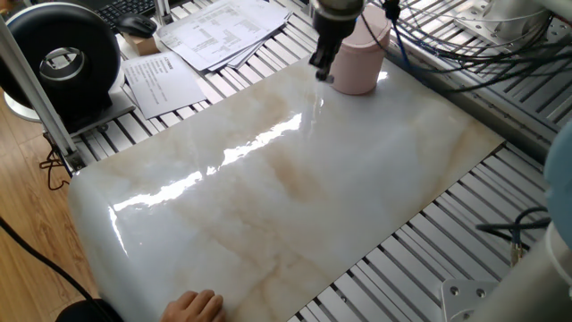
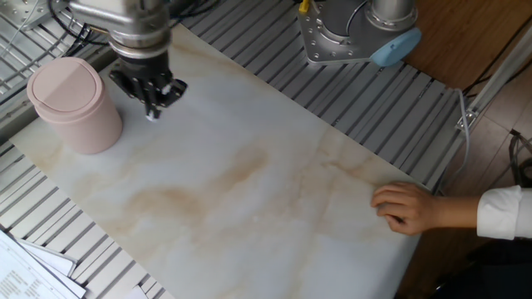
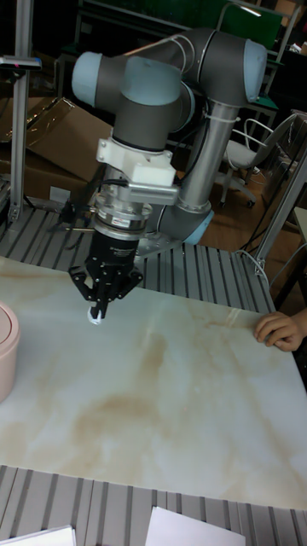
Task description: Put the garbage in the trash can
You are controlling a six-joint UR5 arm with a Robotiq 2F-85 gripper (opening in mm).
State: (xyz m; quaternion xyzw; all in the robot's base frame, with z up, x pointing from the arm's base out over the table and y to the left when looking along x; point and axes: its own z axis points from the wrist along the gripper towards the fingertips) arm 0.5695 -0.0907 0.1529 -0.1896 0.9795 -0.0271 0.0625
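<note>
Trash can (image 3: 7, 350) being cut off by the tall view's left edge; garbage (image 3: 94, 317) showing too small for detail; end effector (image 1: 322, 73) partly covering the can.

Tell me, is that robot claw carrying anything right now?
Yes. The gripper is shut on the garbage, a tiny whitish ball pinched at the very fingertips, in the air beside the trash can.

garbage (image 3: 93, 317): white ball, pinched, airborne | trash can (image 2: 73, 104): pink, upright, lidded
</note>
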